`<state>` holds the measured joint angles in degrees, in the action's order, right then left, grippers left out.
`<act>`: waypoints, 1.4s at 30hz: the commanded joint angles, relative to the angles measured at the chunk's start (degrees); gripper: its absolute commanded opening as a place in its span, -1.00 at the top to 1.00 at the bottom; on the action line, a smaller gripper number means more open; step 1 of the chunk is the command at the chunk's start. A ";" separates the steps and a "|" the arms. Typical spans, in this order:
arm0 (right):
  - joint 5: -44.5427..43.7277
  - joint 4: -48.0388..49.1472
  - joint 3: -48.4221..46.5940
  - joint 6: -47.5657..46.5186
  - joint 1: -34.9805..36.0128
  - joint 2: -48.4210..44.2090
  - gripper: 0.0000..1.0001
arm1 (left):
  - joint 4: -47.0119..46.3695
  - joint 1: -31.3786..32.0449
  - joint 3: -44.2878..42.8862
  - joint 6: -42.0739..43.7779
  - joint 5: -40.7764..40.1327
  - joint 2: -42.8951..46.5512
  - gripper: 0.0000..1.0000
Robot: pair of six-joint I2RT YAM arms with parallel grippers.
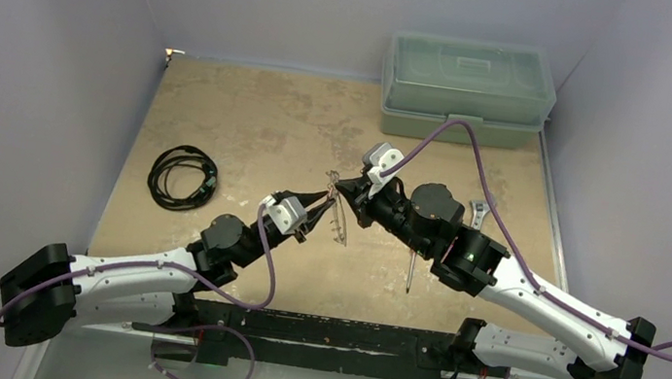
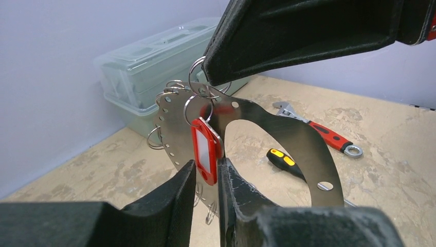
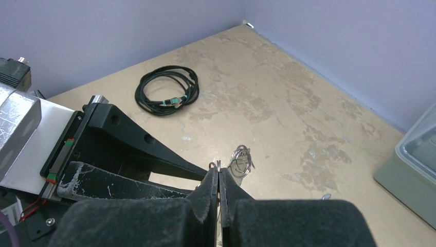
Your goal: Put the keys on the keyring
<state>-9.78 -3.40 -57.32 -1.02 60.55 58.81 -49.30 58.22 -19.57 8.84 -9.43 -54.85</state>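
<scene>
Mottled tan table (image 1: 254, 110) under the keyring (image 1: 340, 219), lilac walls (image 1: 35, 62) on three sides

Both arms share one build. The left arm (image 1: 135, 273) and the right arm (image 1: 548, 301) have long white shells dotted with small dark screws, linked by chunky round black joints (image 1: 226, 234). Each grows from a blocky black base (image 1: 39, 293). A purple cable (image 1: 269, 269) runs along each arm (the right one's makes the bigger loop). Pale grey camera housings (image 1: 282, 212) sit at the wrists. A small green light (image 1: 471, 256) glows on one black joint of the right arm. The fingers (image 2: 247, 195) are matt black wedges, scuffed whitish along their edges. A thin red strip (image 3: 66, 149) with a green end edges the left wrist's black plate.
</scene>
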 commanded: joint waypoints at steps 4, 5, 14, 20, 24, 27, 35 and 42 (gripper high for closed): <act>-0.24 2.04 -0.82 0.59 -0.26 -1.41 1.00 | -1.86 0.32 -0.32 1.00 -0.80 0.91 0.62; -0.24 2.00 -0.78 0.62 -0.26 -1.41 1.00 | -1.79 0.32 -0.36 1.06 -0.85 1.03 0.62; -0.24 1.69 -0.52 0.66 -0.26 -1.47 1.00 | 0.13 0.49 -0.56 1.48 -1.22 1.65 0.87; -0.16 1.62 -0.42 0.66 -0.26 -1.41 1.00 | -0.12 0.58 -0.61 1.19 -2.77 0.99 0.52; 0.02 1.70 -0.45 2.25 -0.26 -1.33 1.00 | -0.66 0.80 -1.02 1.00 -2.83 -0.08 0.43; 0.06 1.56 -0.36 2.26 -0.26 -1.25 1.00 | -2.12 0.85 -1.14 1.05 -2.79 -1.17 0.45; -0.15 1.21 -0.01 2.34 -0.26 -1.32 1.00 | -4.37 1.22 -1.55 0.81 -3.10 -3.24 0.56; -0.24 0.94 0.52 2.57 -0.26 -1.48 1.00 | -3.52 1.53 -1.88 0.98 -3.39 -2.52 0.57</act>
<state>-9.54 -3.64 -56.86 0.54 60.55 58.76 -50.13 59.31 -19.59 10.09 -12.23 -58.06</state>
